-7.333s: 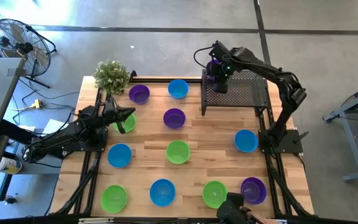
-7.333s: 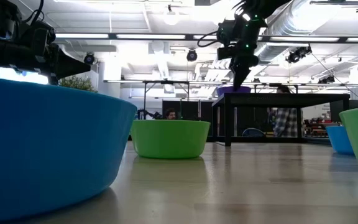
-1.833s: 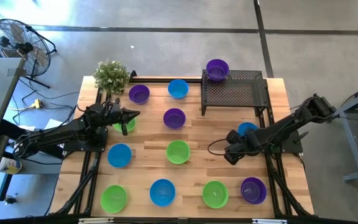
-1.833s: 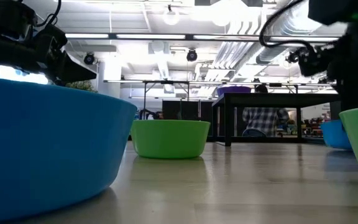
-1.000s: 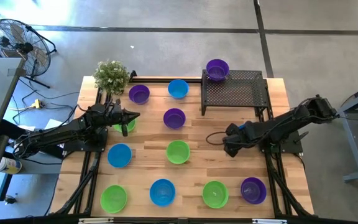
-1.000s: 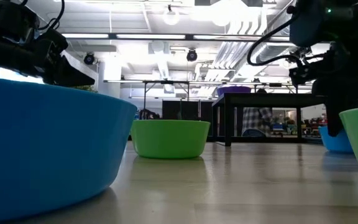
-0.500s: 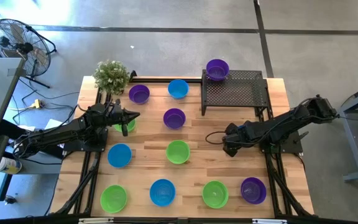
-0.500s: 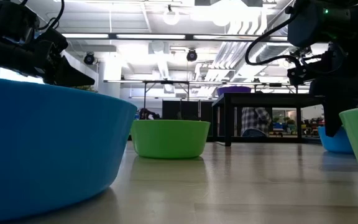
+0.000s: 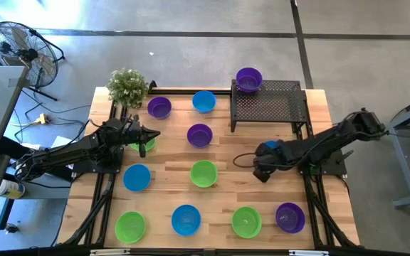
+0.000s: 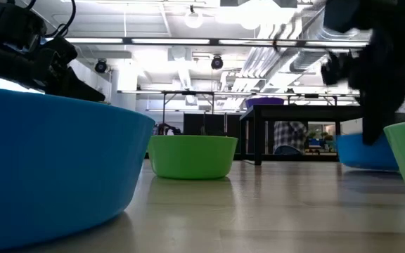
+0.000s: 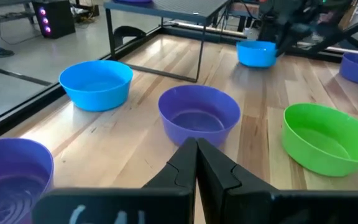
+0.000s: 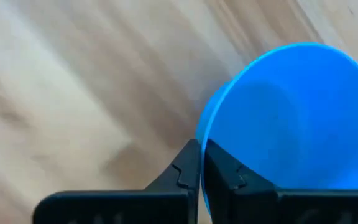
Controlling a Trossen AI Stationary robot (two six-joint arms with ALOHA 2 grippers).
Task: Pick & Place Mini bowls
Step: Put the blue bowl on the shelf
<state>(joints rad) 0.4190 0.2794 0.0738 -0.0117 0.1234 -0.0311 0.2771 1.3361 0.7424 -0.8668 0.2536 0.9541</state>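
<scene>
Several mini bowls in purple, blue and green stand on the wooden table (image 9: 169, 160). One purple bowl (image 9: 248, 79) rests on the black mesh tray (image 9: 269, 107). My right gripper (image 9: 262, 171) is at the table's right middle, shut on a blue bowl (image 12: 297, 118) that its arm mostly hides from above; the bowl also shows in the low view (image 10: 364, 151). My left gripper (image 9: 146, 135) is shut and holds nothing, hovering over a green bowl (image 9: 135, 144) at the table's left. A purple bowl (image 11: 199, 115) stands beyond its fingertips (image 11: 196, 149). My right gripper pinches the blue bowl's rim (image 12: 199, 129) between its two fingers, with the bowl's wall between them. The fingers come from above, pointing steeply down. The bowl hangs tilted beside the fingers and seems just clear of the table in the low view.
A potted plant (image 9: 127, 87) stands at the far left corner. A green bowl (image 9: 203, 173) sits at the table's middle, left of my right gripper. Another green bowl (image 9: 245, 221) and a purple one (image 9: 290, 217) are near the front right. A fan (image 9: 16, 46) stands on the floor.
My right gripper has shut on the blue bowl's rim, then risen a little and drifted toward the table's left. The bowl has tipped and come up off the table.
</scene>
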